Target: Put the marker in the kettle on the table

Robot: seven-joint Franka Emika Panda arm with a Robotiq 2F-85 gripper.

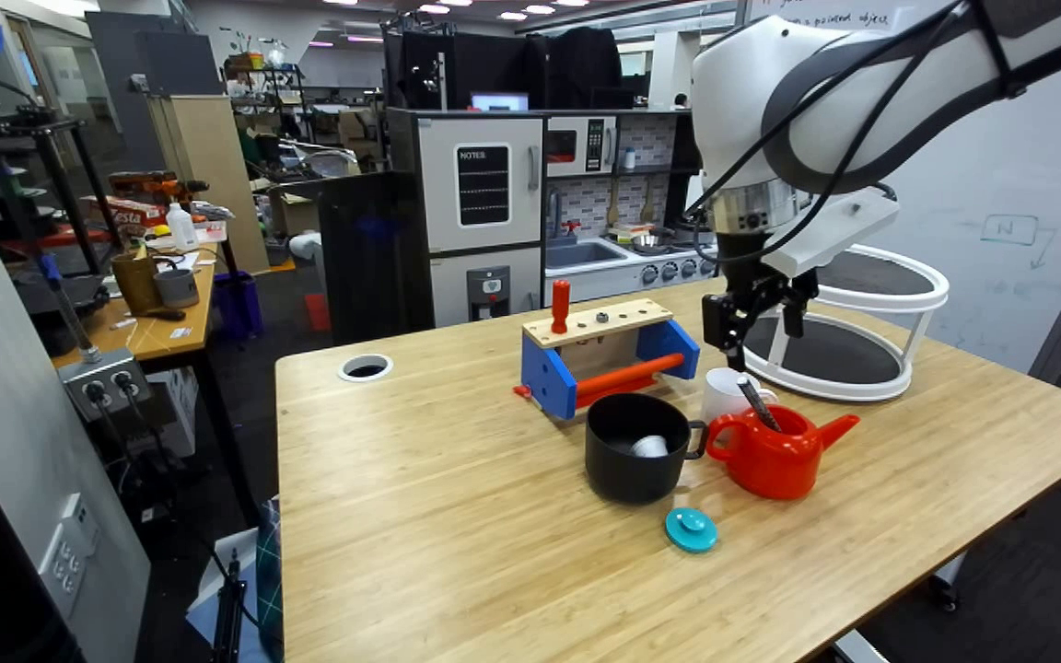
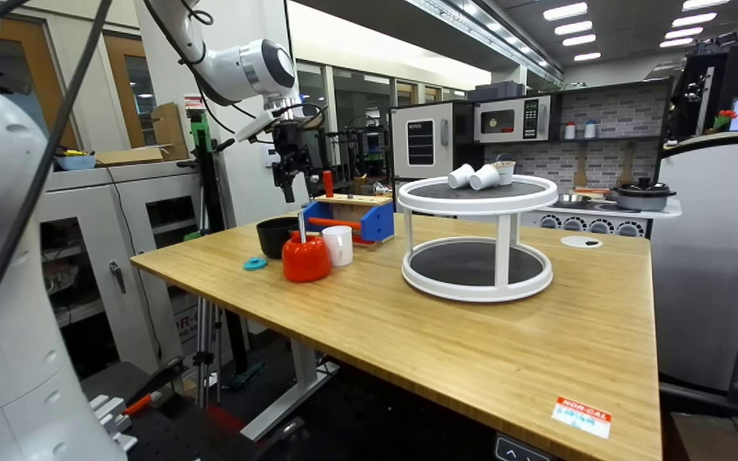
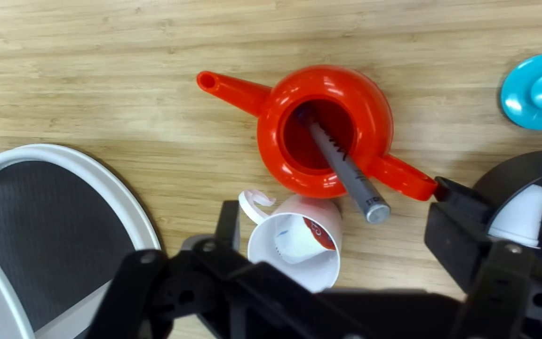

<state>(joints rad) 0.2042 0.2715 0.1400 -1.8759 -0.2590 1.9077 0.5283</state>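
Observation:
The red kettle (image 1: 775, 468) stands upright on the wood-grain table (image 1: 457, 516), its top open; it also shows in an exterior view (image 2: 305, 262) and the wrist view (image 3: 370, 108). The marker, grey-bodied with a dark lower end, leans inside the kettle. Its upper part sticks out past the rim on the handle side in the wrist view (image 3: 341, 162), and it shows in both exterior views (image 1: 759, 405) (image 2: 302, 227). My gripper (image 3: 341, 235) is open and empty, above the kettle and mug and apart from the marker; it shows in both exterior views (image 1: 763, 336) (image 2: 300, 186).
A white mug (image 3: 294, 212) stands right beside the kettle. A black pot (image 1: 627, 479) with a white cup inside is near the kettle's handle. A turquoise lid (image 1: 692, 529) lies in front. A toy workbench (image 1: 553, 378) and a white two-tier stand (image 2: 503, 253) are nearby.

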